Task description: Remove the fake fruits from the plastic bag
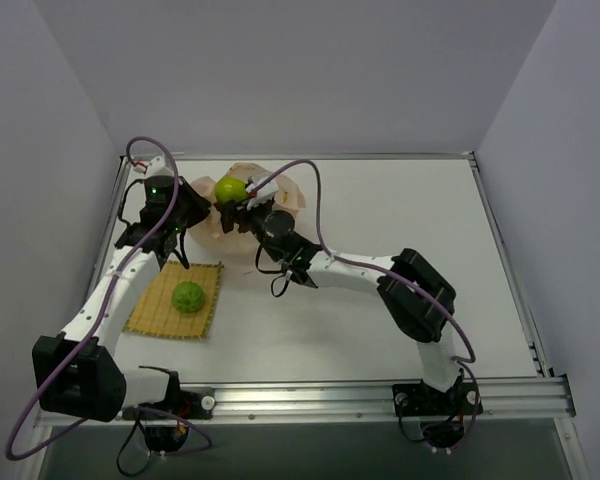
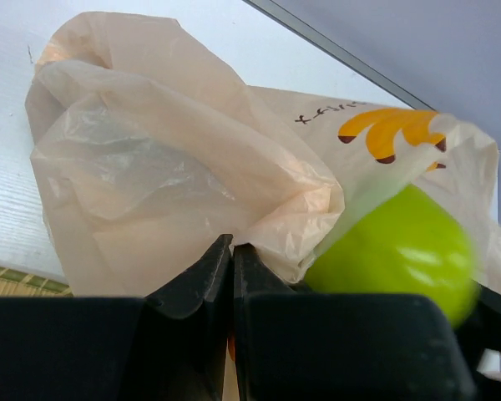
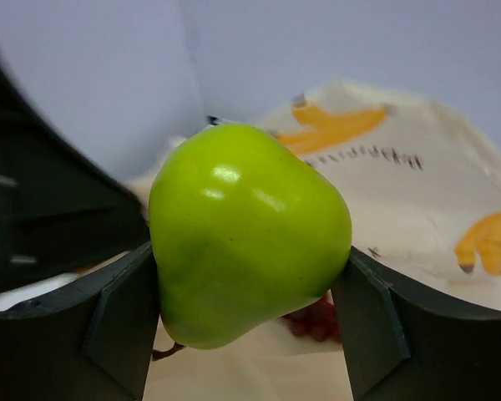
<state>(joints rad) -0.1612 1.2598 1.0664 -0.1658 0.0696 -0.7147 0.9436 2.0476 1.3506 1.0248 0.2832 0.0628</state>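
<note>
R claw [image 3: 246,309] clamped on pear [image 3: 250,234], just above bag [image 2: 175,167] mouth | L claw [image 2: 232,251] pinched shut on bag film | bumpy green fruit [image 1: 188,297] out, on mat [image 1: 160,315]; grapes [image 3: 313,322] in bag below pear | risk: pear smooth + rounded, could slip & fall into bag; film may lift w/ it if L pinch gives

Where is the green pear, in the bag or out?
Out, just. The right end effector pinches the pear bare of plastic, over the plastic bag.
</note>
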